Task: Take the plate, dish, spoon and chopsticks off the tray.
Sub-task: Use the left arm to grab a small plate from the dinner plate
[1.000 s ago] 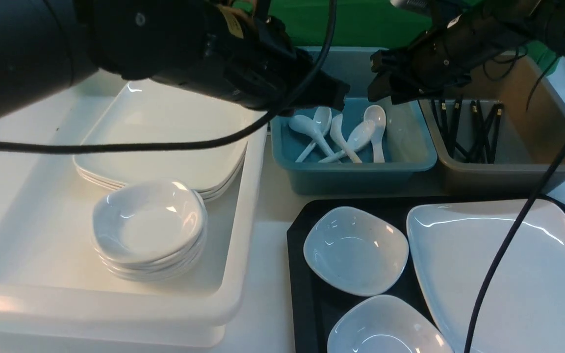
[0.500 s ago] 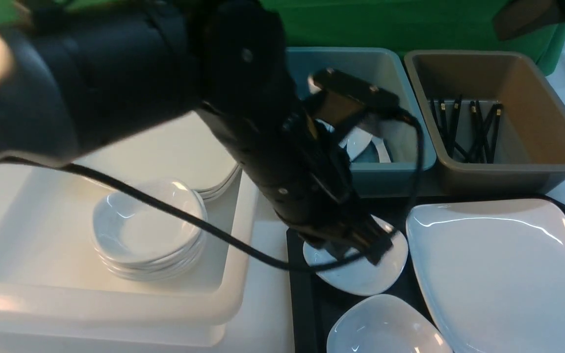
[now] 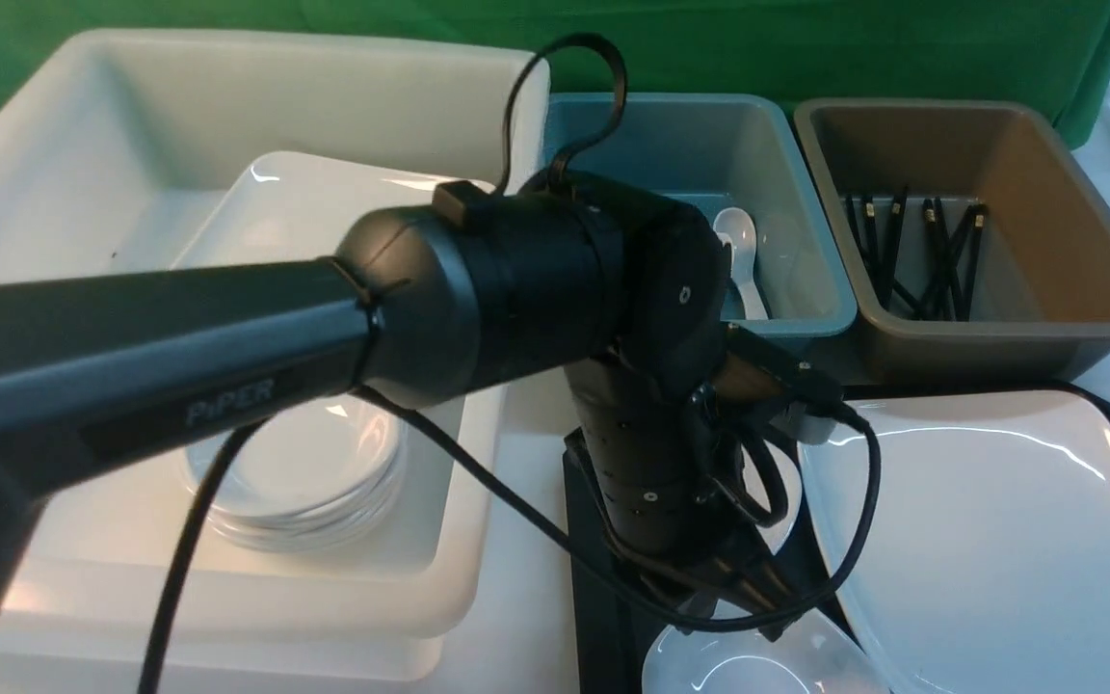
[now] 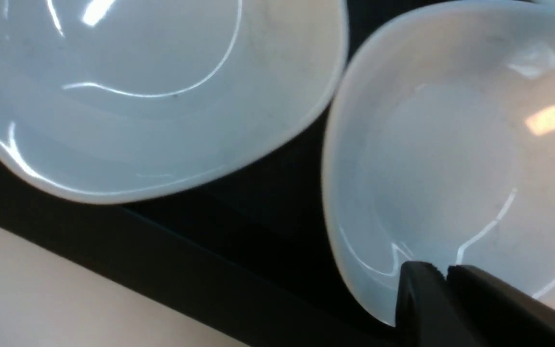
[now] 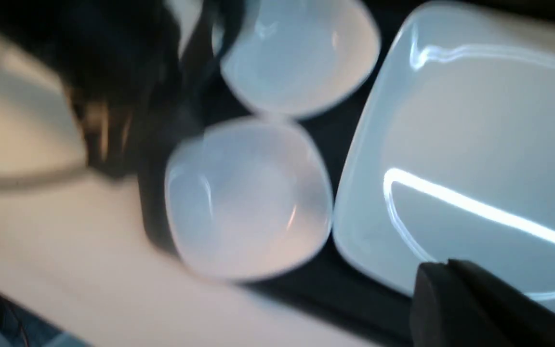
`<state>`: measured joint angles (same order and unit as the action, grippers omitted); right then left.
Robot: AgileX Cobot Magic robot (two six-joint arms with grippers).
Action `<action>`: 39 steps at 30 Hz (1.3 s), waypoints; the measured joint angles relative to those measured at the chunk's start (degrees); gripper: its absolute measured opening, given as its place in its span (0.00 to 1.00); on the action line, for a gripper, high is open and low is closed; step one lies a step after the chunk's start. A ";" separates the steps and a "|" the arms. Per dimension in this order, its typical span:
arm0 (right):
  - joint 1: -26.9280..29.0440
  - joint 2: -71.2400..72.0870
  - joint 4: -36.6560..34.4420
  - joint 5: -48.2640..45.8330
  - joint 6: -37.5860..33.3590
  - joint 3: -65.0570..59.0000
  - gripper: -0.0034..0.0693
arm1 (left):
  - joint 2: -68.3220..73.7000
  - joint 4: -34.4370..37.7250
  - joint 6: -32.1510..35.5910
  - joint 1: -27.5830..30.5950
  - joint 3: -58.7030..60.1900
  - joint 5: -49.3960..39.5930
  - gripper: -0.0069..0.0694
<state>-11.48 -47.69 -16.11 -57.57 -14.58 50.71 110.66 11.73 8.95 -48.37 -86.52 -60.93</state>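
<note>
The black tray (image 3: 586, 540) carries the large white plate (image 3: 989, 549) and two small white dishes. My left gripper (image 3: 743, 590) points down over the near dish (image 3: 757, 665); its arm hides most of the far dish. In the left wrist view, the left gripper (image 4: 443, 270) hangs above the rim of one dish (image 4: 451, 159) with jaws together and nothing held; the other dish (image 4: 152, 96) lies beside it. My right gripper (image 5: 446, 266) hovers shut and empty over the plate (image 5: 475, 144) near its edge. A white spoon (image 3: 738, 236) lies in the teal bin, and black chopsticks (image 3: 911, 255) in the brown bin.
A teal bin (image 3: 806, 318) and a brown bin (image 3: 1046, 328) stand behind the tray. On the left, a big white bin (image 3: 227, 87) holds a stack of plates (image 3: 304, 212) and a stack of small dishes (image 3: 304, 492). The left arm's cable (image 3: 858, 520) loops over the tray.
My left arm swung from the teal bin down onto the tray, above the small dishes. My right arm left the bins, rose and moved over the plate, and its gripper shut.
</note>
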 joint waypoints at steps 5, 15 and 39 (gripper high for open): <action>0.00 3.90 -3.16 0.89 -6.22 -9.26 0.08 | 1.60 -0.54 0.00 0.00 0.00 2.73 0.41; 0.00 4.33 -10.19 1.14 -14.47 -11.48 0.08 | 6.53 -0.54 0.00 0.00 0.00 3.94 0.65; 0.00 4.33 -11.73 4.18 -16.38 -11.53 0.08 | 5.59 1.78 -1.59 0.11 -1.31 0.59 0.18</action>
<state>-11.48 -43.36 -27.84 -53.39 -30.96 39.18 116.25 13.51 7.36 -48.26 -87.83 -60.34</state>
